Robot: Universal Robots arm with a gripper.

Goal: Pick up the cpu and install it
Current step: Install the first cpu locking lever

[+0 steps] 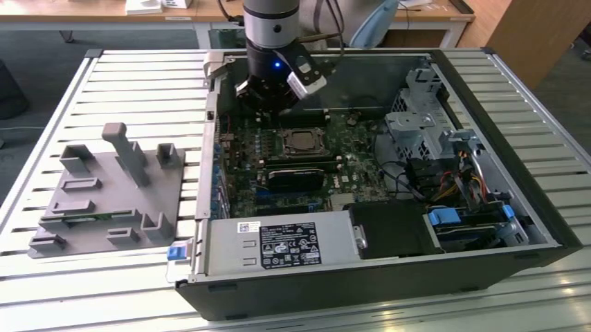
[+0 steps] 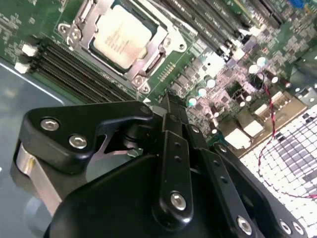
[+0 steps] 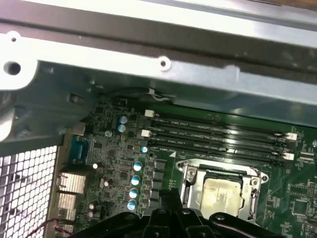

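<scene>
The cpu [image 1: 297,142], a silvery square chip, lies flat in the metal-framed socket on the green motherboard [image 1: 245,149] inside the open computer case. Both wrist views show it too, as the cpu [image 2: 121,35] and the cpu [image 3: 223,196]. My gripper [image 1: 268,112] hangs above the board, just behind the socket near the case's far wall. Its black fingers [image 2: 171,114] are shut together with nothing between them, and the gripper tip [image 3: 168,196] sits beside the socket, not touching the chip.
Empty black memory slots [image 3: 218,134] run between the socket and the case wall [image 3: 163,64]. A grey fixture tray [image 1: 102,194] with a green stick [image 1: 88,218] lies on the slatted table at the exterior view's left. The power supply [image 1: 277,243] and drive cage [image 1: 434,131] crowd the case.
</scene>
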